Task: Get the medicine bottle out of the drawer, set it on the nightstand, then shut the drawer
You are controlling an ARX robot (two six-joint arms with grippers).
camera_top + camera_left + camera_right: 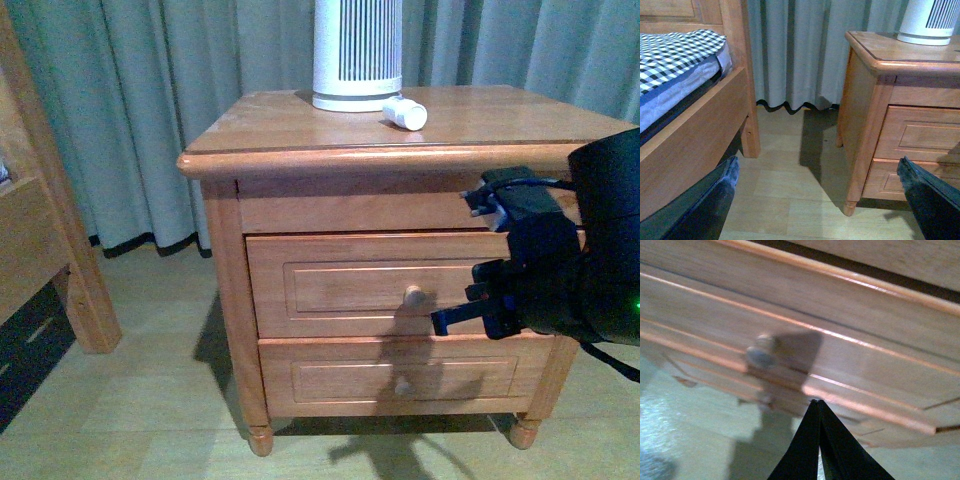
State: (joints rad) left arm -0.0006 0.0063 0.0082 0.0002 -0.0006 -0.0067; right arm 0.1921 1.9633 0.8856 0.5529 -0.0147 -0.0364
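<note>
As the pictures stand, the small white plastic medicine bottle [405,114] lies on its side on the flat top of the honey-brown wooden nightstand [300,125], just beside the base of the tall white slatted cylindrical device [357,55]. Placement therefore appears complete.

The taller-fronted wooden drawer [340,285] with its round knob [412,296] sits flush with the cabinet face in the front view; no gap or pale interior shows. The shallower drawer [330,378] below is likewise flush. Judged from this, closing is finished or all but finished.

The right gripper [470,305] hangs just in front of the taller drawer, to one side of the knob. The right wrist view is blurred, but its fingertips [815,405] meet at a point with nothing between them: closed and empty. Whether they touch the wood cannot be told.

The left gripper [815,200] stands wide apart and empty, well clear of the nightstand, near the wooden bed frame [700,135] and checked bedding [675,55].

Remaining: at most, withdrawal of the right arm.
</note>
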